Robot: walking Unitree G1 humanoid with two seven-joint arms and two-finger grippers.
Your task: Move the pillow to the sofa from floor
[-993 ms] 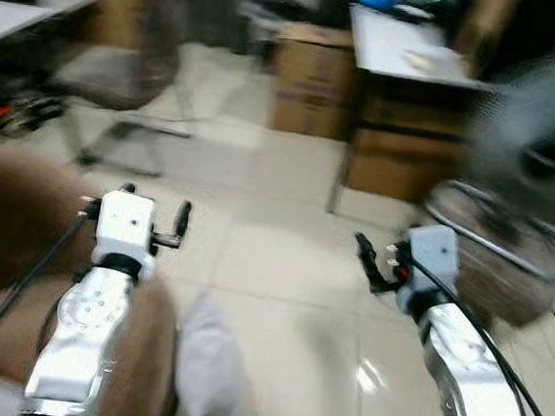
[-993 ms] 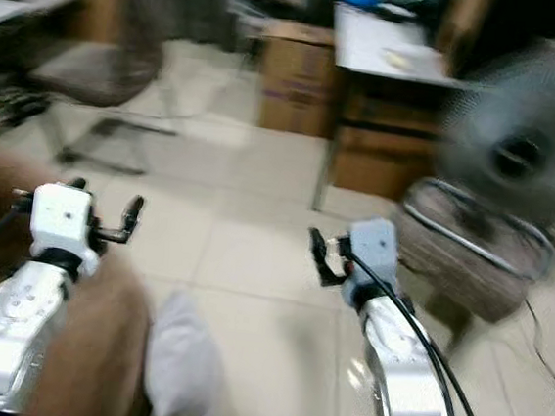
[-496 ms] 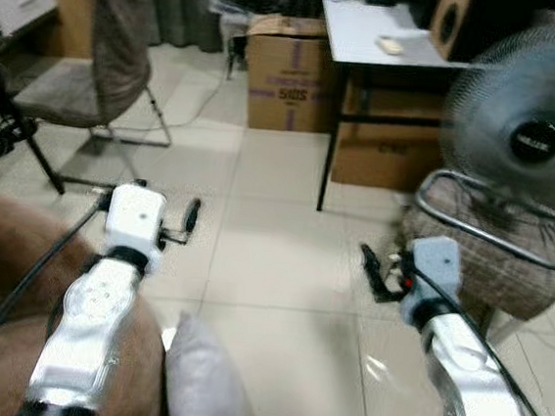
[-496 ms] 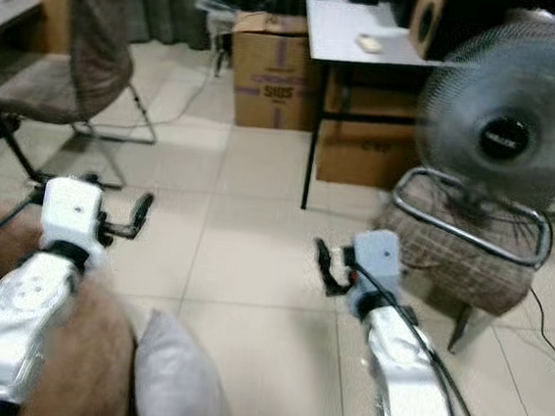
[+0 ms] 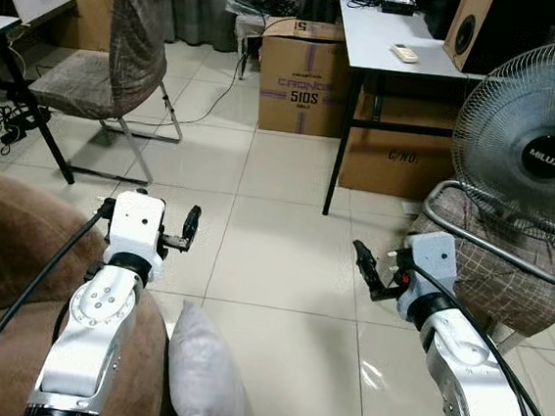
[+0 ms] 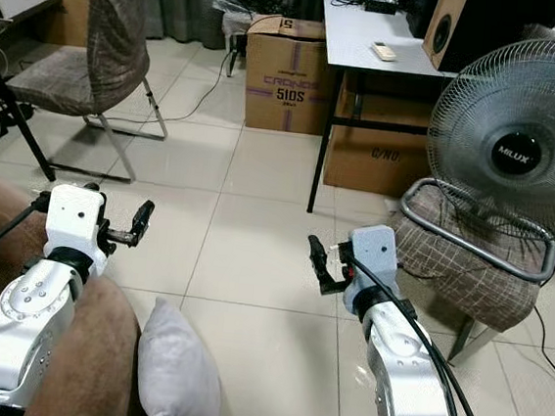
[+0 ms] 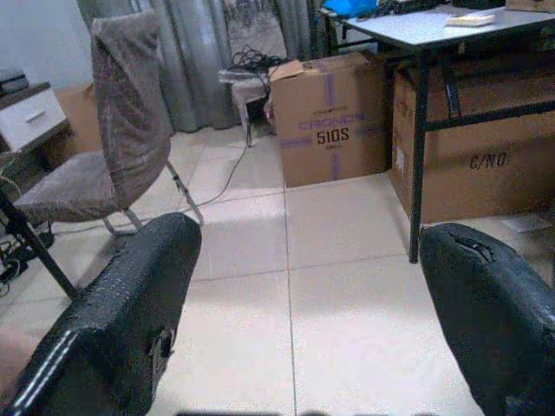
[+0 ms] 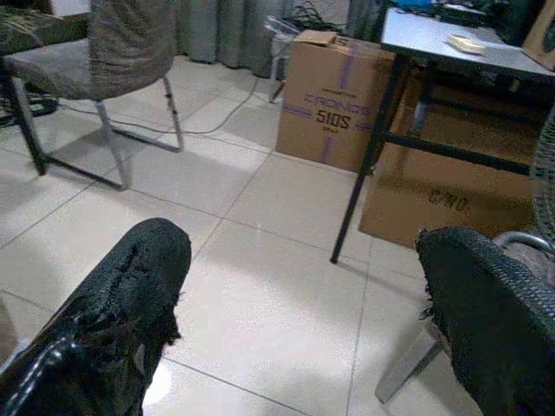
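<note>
The pillow (image 5: 205, 373) sits on the tiled floor (image 5: 282, 267) at near left, standing on edge and leaning against the brown sofa (image 5: 0, 280), which fills the near-left corner. Both arms are held out fwd at mid height: left end effector (image 5: 179, 230) is over the tile past the sofa edge, just far of the pillow's top, fingers spread wide w/ nothing between them; right end effector (image 5: 371, 268) is well apart to the right over bare tile, also spread & empty. Step in hand looks like approach/line-up; no grasp begun, pillow not yet lifted. Next move prob. calls for bending or lowering so the left end effector drops toward the pillow's upper edge, maybe w/ the right one coming across to pinch from the other side, then lift & swing left onto the sofa seat. Far side has a chair (image 5: 116, 45), cardboard boxes (image 5: 305, 73), a bench (image 5: 396, 47) and a fan (image 5: 533, 159) at right, all well clear of the pillow.
</note>
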